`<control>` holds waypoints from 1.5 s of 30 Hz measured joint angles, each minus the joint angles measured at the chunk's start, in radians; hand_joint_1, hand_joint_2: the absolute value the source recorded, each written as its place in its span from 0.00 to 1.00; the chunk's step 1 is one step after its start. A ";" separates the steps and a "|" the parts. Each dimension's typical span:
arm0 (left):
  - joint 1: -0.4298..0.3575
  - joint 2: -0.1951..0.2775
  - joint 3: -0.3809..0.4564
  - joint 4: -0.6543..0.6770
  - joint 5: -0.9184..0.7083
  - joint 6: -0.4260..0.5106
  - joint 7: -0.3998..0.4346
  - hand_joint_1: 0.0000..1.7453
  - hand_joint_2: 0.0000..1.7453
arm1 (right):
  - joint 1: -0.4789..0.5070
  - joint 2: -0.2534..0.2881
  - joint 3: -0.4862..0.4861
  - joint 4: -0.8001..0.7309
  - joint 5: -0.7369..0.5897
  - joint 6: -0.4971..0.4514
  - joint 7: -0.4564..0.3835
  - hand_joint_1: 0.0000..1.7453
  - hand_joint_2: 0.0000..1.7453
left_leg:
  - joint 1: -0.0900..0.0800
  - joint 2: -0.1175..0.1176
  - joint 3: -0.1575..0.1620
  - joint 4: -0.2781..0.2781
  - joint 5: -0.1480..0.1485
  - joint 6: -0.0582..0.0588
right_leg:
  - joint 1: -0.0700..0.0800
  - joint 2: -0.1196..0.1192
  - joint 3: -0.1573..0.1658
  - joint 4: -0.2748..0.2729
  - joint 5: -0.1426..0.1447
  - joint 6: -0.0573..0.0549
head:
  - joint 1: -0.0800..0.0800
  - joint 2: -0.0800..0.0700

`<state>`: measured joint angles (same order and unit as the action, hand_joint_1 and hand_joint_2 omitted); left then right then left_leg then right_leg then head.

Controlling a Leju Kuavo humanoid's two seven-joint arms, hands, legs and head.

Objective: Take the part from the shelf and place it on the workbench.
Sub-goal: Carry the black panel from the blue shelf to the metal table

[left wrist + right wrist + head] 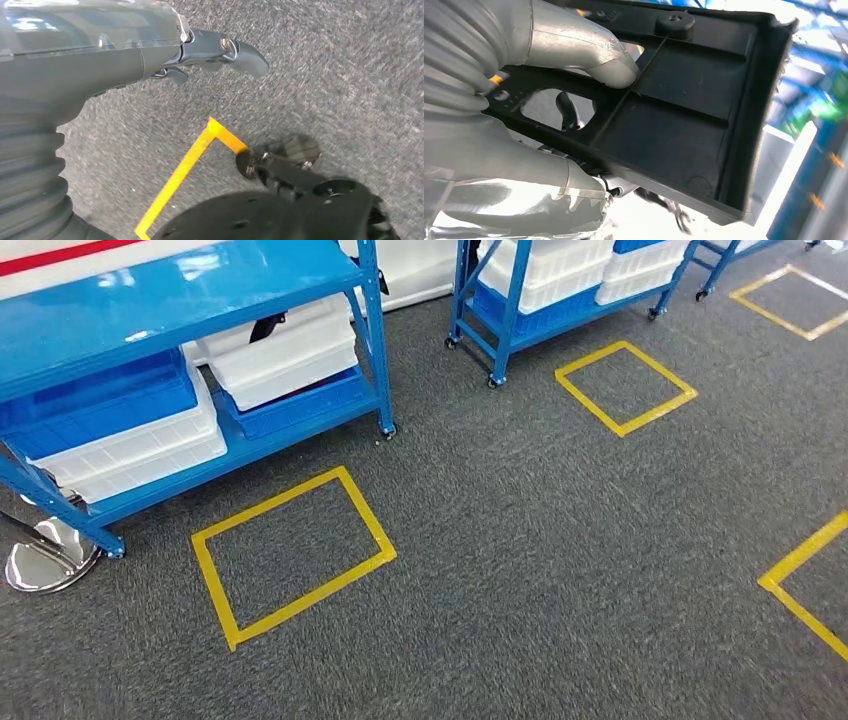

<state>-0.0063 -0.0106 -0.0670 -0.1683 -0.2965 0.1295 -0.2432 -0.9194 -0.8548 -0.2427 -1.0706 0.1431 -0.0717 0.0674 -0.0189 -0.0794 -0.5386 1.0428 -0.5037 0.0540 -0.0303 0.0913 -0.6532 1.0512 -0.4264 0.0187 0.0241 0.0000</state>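
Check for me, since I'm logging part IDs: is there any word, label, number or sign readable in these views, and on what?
None can be read.
The black part held by the right hand shows no lettering.
The white bins and blue shelf bear no legible label.
The yellow floor tape forms plain squares.

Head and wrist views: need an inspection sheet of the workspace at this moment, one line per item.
Surface: grey carpet floor with yellow tape squares.
Job's things: black ribbed plastic part, held in the right hand; blue shelf at the left of the head view.
Clutter: white bins and blue bins stacked on the shelf's lower levels.
Hands: right hand grips the part, thumb pressed on a rib; left hand holds nothing, hanging over the carpet.
Cables: nothing seen.
Surroundings: second wheeled blue rack with bins; a shiny round metal base beside the shelf.
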 joint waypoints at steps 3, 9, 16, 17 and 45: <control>-0.001 -0.002 0.003 0.000 0.003 -0.004 0.013 0.00 1.00 | -0.031 -0.025 0.014 0.000 0.000 0.008 0.012 1.00 1.00 | 0.001 0.021 0.012 -0.035 0.010 -0.002 | -0.006 0.012 -0.009 -0.008 0.012 0.021 | -0.003 0.000; 0.002 -0.005 0.009 0.000 0.004 0.002 0.039 0.00 1.00 | -0.015 -0.036 0.021 -0.005 -0.011 -0.010 0.000 1.00 1.00 | 0.004 0.091 0.019 -0.066 0.031 0.000 | -0.010 -0.083 -0.116 0.228 -0.104 0.044 | 0.001 0.000; -0.001 -0.005 0.017 0.000 0.003 0.013 0.051 0.00 1.00 | 0.006 -0.011 0.022 -0.019 -0.011 -0.038 -0.009 1.00 1.00 | -0.005 0.155 0.016 -0.038 0.002 -0.032 | -0.005 -0.136 0.027 -0.010 -0.011 0.033 | 0.000 0.000; -0.001 -0.005 0.017 0.000 0.003 0.014 0.051 0.00 1.00 | 0.007 -0.010 0.022 -0.019 -0.010 -0.039 -0.008 1.00 1.00 | -0.005 0.157 0.016 -0.038 0.002 -0.033 | -0.004 -0.132 0.026 -0.010 -0.011 0.029 | 0.000 0.000; -0.005 -0.005 0.017 0.000 -0.049 0.031 0.068 0.00 1.00 | -0.042 0.023 0.059 -0.006 0.010 -0.043 0.005 1.00 1.00 | -0.001 0.147 0.015 -0.048 0.015 -0.017 | -0.012 -0.132 -0.001 0.029 -0.011 0.051 | -0.001 0.000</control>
<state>-0.0110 -0.0155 -0.0501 -0.1682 -0.3458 0.1602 -0.1747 -0.9618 -0.8313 -0.1837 -1.0770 0.1534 -0.1146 0.0722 -0.0198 0.0673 -0.5239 0.9943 -0.4890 0.0373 -0.0426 -0.0404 -0.6537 1.0805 -0.4370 0.0699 0.0227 0.0000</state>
